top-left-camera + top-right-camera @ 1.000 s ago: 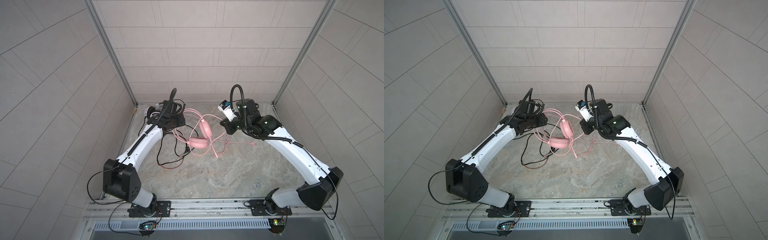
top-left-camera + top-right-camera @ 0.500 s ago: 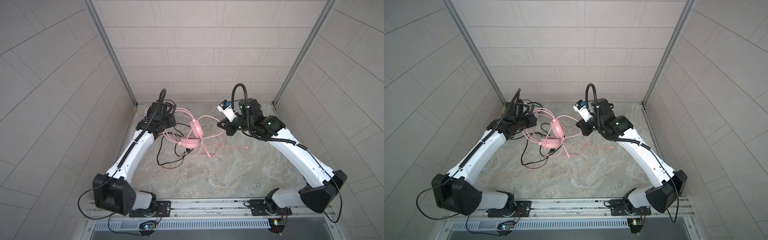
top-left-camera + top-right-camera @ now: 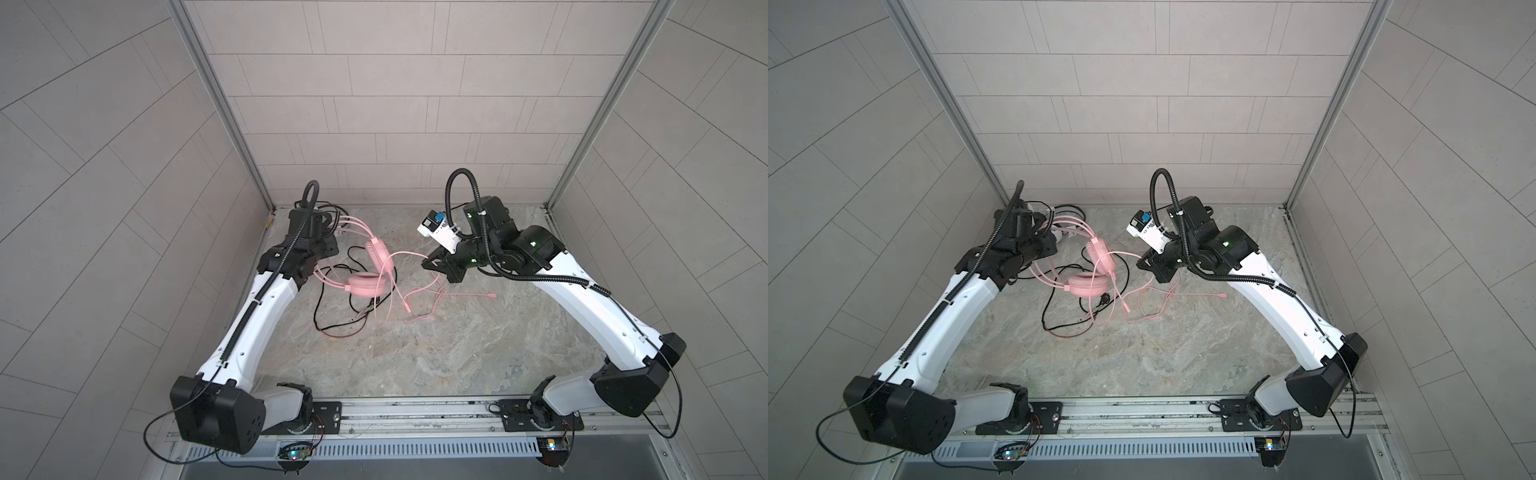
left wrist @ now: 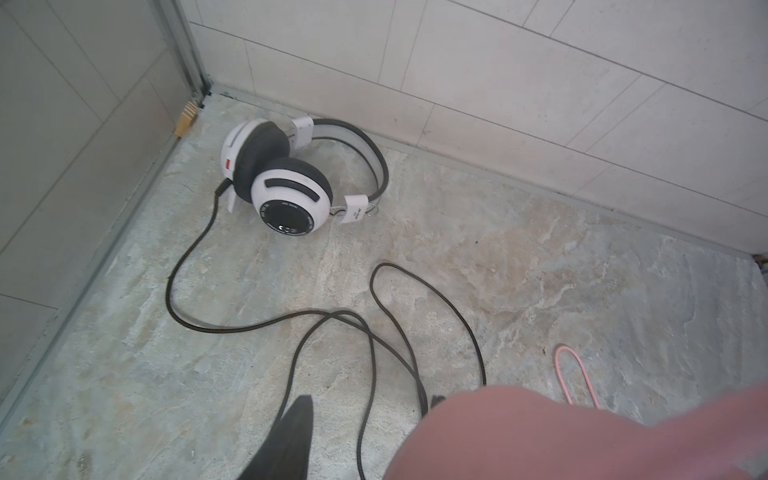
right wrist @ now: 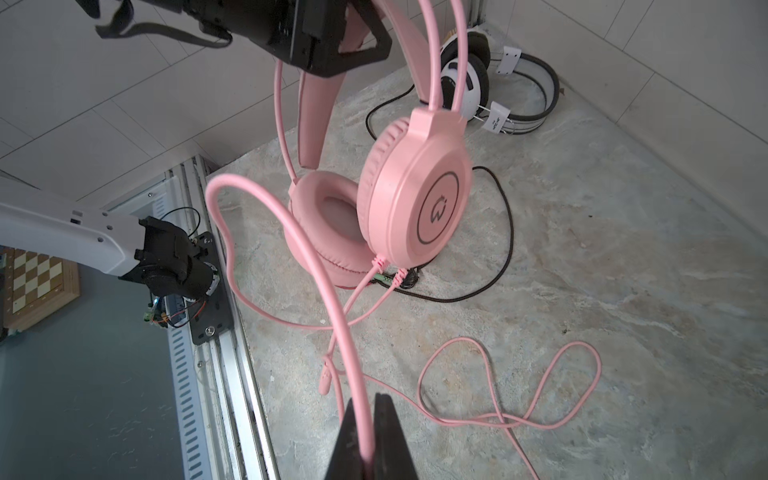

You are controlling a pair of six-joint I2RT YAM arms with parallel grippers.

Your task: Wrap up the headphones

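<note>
The right pincer point(image 5: 365, 432) is clamped shut on the pink cable point(image 5: 348, 361). In the right wrist view the cable rises out of the jaws, bends over in a hump and curls back round to the base of an ear cup. In both top views the right pincer point(image 3: 428, 264) hovers above the counter point(image 3: 415, 361), a little right of the middle.

The left pincer point(image 5: 345, 45) grips the pink headset point(image 5: 419, 195) by its headband — the band and its two thin arcs pass through the black fingers. In the left wrist view the band is only a pink blur beside one dark finger point(image 4: 286, 436). The pink headset point(image 3: 368, 284) hangs from that grip near the counter's middle. Its lower cup seems to touch the stone, though I cannot be sure. The slack of the pink cable lies in loose loops on the counter between the two arms.

Further out, the white-and-black headset point(image 4: 282, 174) lies in the far left corner against the back wall, apart from both pincers. Its black cable point(image 4: 249, 324) snakes across the counter to the foot of the pink cups.
</note>
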